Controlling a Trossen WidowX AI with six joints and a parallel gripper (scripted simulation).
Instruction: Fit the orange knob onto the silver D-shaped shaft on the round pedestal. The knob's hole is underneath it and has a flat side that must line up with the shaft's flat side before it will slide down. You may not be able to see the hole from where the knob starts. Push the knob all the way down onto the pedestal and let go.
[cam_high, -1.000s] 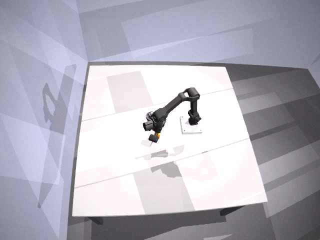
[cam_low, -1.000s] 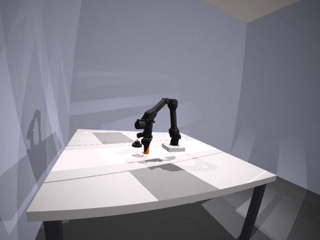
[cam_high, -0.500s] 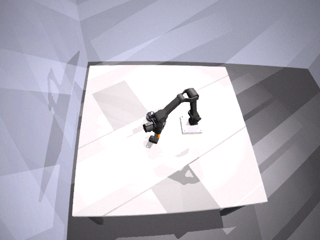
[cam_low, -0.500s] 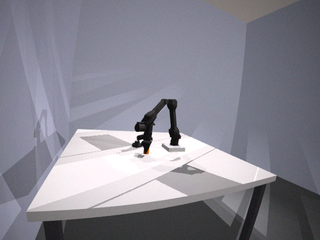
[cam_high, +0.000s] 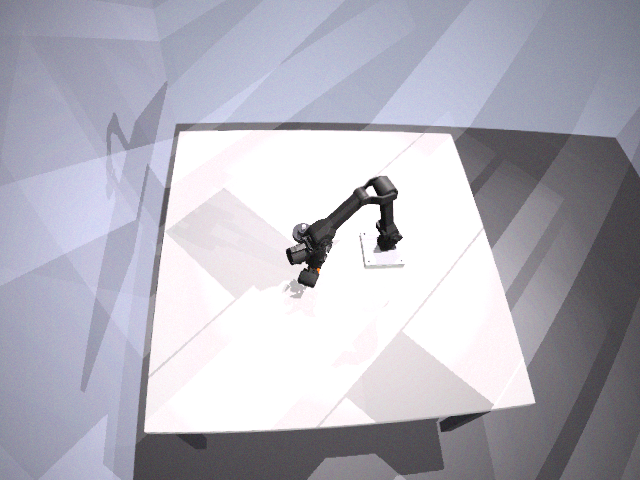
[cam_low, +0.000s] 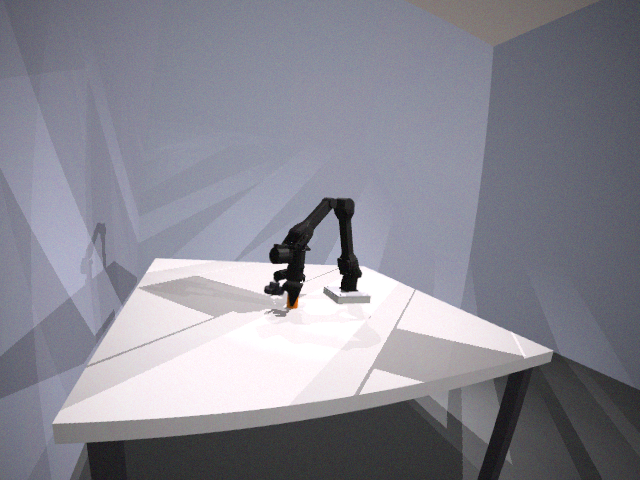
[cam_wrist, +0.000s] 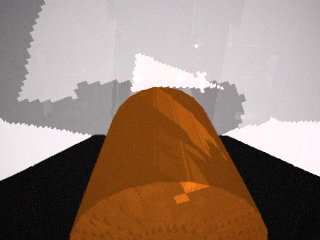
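Note:
The orange knob (cam_high: 318, 270) (cam_low: 295, 304) (cam_wrist: 160, 165) is a tall upright cylinder, at or just above the table top. My gripper (cam_high: 314, 271) (cam_low: 293, 300) (cam_wrist: 162, 147) is shut on it, with a black finger on each side in the wrist view. The knob's underside and hole are hidden. The dark round pedestal (cam_high: 297, 234) (cam_low: 270, 289) stands a short way from the knob, behind and left of it in the exterior view. My arm partly covers it in the top view. The shaft's flat side cannot be made out.
The arm's white base plate (cam_high: 383, 259) (cam_low: 351, 298) is right of the knob in the top and exterior views. The arm arches from it over to the knob. The white table (cam_high: 232, 372) (cam_low: 180, 382) carries strong shadows and bright patches.

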